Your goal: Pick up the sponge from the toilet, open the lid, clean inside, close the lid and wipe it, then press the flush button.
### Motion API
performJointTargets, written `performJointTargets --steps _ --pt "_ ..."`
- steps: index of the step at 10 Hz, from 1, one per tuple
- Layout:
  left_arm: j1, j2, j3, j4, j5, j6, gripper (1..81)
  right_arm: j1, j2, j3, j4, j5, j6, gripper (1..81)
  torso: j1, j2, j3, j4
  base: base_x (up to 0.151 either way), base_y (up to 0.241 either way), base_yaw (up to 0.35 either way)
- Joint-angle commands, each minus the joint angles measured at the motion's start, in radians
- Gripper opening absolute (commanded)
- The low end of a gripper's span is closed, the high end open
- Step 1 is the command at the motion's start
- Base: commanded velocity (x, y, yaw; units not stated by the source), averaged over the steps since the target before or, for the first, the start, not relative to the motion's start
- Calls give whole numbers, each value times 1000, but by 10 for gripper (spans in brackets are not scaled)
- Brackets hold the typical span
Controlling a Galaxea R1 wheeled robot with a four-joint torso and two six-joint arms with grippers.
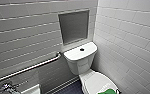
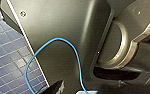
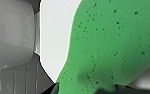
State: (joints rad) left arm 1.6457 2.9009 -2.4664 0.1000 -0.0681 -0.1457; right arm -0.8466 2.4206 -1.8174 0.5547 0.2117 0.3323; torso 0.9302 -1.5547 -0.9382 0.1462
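The white toilet [image 1: 81,58] stands in the corner, with a boxy tank and a dark flush button [image 1: 82,49] on the tank cover. Its lid [image 1: 96,82] is down over the bowl. The bright green sponge [image 1: 107,91] lies on the near part of the lid, at the lower edge of the head view. The right wrist view has the sponge [image 3: 111,45] very close and large, resting against the white lid [image 3: 54,37]. My right gripper [image 3: 87,89] hovers right at the sponge, jaws wide, with dark fingertips [image 3: 51,88] on either side of its near end. The left wrist camera faces my own dark body panel.
A metal grab bar [image 1: 33,67] runs along the tiled left wall. A grey recessed niche [image 1: 73,26] sits above the tank. White tiled wall closes in the right side. Dark blue floor tiles [image 2: 6,62] lie beside the base, with a blue cable [image 2: 66,41] over the panel.
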Motion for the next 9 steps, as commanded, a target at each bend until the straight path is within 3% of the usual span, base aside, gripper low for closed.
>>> performJointTargets --steps 1,5,9 --pt "23 -6 7 -8 79 5 811 135 -61 38 11 -67 34 811 0 0 0 0 0 0 0" --pt "29 -1 7 -11 79 5 811 152 -82 46 41 -115 54 811 7 -11 -11 0 0 0 0" --pt "39 2 7 -13 79 5 811 134 4 -114 108 -204 56 811 8 -11 -11 0 0 0 0"
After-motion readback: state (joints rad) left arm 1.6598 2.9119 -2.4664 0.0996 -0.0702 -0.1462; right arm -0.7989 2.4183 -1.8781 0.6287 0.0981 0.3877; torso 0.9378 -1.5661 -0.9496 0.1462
